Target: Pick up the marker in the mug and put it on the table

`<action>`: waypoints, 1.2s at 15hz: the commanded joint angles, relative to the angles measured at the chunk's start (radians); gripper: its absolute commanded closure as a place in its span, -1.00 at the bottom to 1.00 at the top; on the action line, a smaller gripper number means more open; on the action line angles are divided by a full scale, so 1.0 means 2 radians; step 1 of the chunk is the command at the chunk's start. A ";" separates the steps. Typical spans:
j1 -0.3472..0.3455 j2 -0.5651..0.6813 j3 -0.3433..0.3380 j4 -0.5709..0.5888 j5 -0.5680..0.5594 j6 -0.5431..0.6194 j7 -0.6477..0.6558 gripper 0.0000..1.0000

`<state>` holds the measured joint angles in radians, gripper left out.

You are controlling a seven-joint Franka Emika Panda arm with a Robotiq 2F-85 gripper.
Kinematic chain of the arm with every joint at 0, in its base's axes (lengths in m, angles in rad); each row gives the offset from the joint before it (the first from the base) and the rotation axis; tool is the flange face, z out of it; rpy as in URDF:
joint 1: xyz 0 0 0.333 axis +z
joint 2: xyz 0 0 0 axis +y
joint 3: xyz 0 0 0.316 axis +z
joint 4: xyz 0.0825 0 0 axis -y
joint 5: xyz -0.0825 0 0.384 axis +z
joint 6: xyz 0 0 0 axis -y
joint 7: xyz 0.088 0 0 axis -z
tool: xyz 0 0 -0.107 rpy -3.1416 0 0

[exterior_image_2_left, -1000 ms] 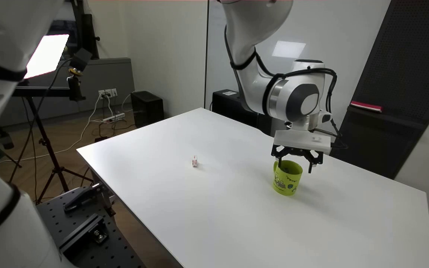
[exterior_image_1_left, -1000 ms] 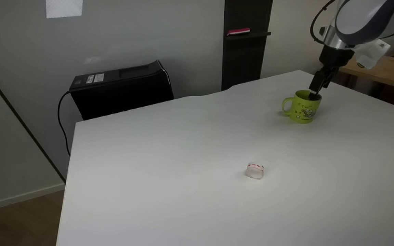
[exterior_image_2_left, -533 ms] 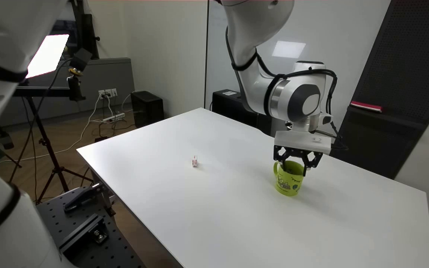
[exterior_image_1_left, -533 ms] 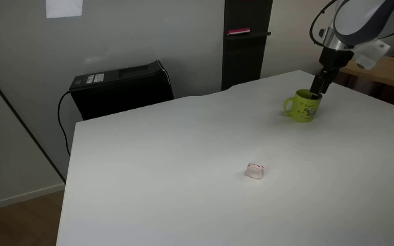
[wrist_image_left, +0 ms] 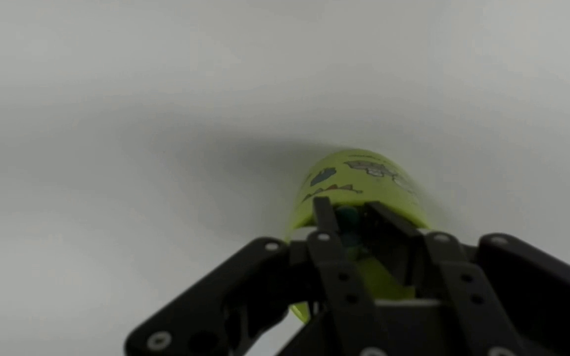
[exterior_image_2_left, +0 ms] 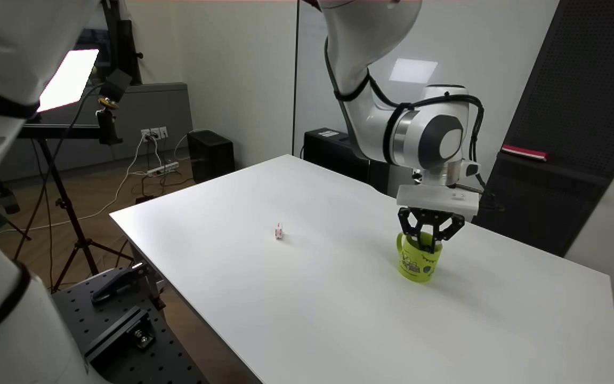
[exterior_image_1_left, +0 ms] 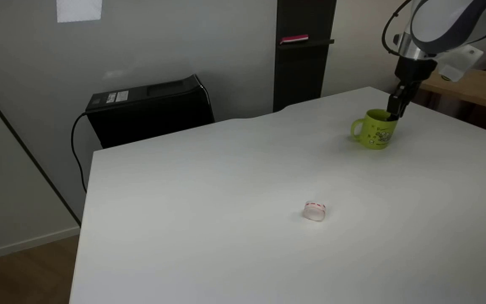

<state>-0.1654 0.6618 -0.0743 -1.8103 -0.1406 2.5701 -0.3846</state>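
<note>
Angular tool [exterior_image_2_left: 426,249], narrower than before, astride round-ended marker [wrist_image_left: 347,220] in mug [exterior_image_1_left: 376,134]

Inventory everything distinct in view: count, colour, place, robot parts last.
mug: 1, lime green, on table
marker: 1, dark green, in mug
table: 1, white, under mug
cap-like piece: 1, clear, red-marked, on table
boxy units: 2, black, beyond table
bar: 1, red-white, on ledge
glowing panel: 1, white, above tripod
tripod: 1, black, on floor
perforated plate: 1, dark grey, beside table
wooden surface: 1, brown, background
arm: 1, white, above table
gripper: 1, black, flanking marker
</note>
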 commanded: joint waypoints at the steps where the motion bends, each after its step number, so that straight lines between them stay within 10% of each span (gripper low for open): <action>1: 0.009 0.019 -0.009 0.031 -0.012 -0.027 0.033 0.89; 17: 0.001 0.010 -0.003 0.091 0.001 -0.110 0.045 0.89; 18: 0.001 0.011 -0.003 0.092 0.001 -0.113 0.045 0.05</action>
<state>-0.1662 0.6760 -0.0768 -1.6620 -0.1370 2.3812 -0.3302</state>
